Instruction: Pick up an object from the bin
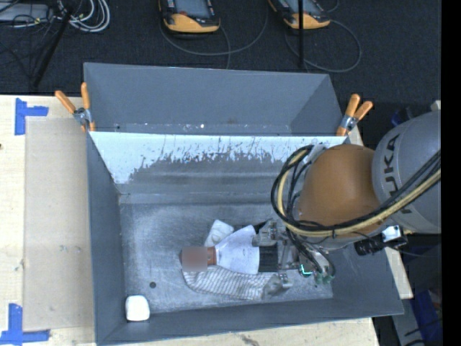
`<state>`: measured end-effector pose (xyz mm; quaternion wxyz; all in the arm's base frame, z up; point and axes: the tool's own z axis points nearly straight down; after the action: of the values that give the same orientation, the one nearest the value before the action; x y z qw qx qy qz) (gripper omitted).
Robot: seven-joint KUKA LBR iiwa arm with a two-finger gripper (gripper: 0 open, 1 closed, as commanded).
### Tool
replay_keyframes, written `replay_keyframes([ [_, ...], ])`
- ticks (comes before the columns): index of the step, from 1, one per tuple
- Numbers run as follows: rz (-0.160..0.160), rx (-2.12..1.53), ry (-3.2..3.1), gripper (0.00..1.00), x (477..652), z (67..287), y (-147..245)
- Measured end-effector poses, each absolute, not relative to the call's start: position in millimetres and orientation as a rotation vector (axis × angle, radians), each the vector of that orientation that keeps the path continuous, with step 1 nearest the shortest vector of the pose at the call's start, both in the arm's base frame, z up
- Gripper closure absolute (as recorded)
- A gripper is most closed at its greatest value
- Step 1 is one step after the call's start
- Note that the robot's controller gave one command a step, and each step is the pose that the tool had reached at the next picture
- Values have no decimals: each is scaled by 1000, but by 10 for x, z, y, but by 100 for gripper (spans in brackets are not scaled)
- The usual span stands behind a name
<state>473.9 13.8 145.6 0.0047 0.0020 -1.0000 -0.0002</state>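
Note:
My gripper [290,259] is low in the bin's front right part, at the right end of a small heap. Right beside it lies a black thing [266,259], partly covered. A crumpled white piece of paper or cloth [232,242] lies to the left of that. A grey striped cloth [222,282] spreads along the front of the heap, reaching under the gripper. A brown rectangular block [194,258] rests at the heap's left end, on the cloth.
A small white block [137,308] lies alone in the bin's front left corner. The arm with its orange cover and looped cables hangs over the bin's right side and hides the floor there.

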Motion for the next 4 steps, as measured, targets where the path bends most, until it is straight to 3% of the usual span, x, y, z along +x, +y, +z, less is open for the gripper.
replay_keyframes([
  [1, -1, 5, -3139, 0, 4756, 1482, 137],
  [2, 0, 369, -3128, 0, 4948, 1089, -56],
  [3, 4, 628, -3091, 0, 5014, 956, -193],
  [4, -1, 670, -3069, 0, 5221, 1093, -156],
])
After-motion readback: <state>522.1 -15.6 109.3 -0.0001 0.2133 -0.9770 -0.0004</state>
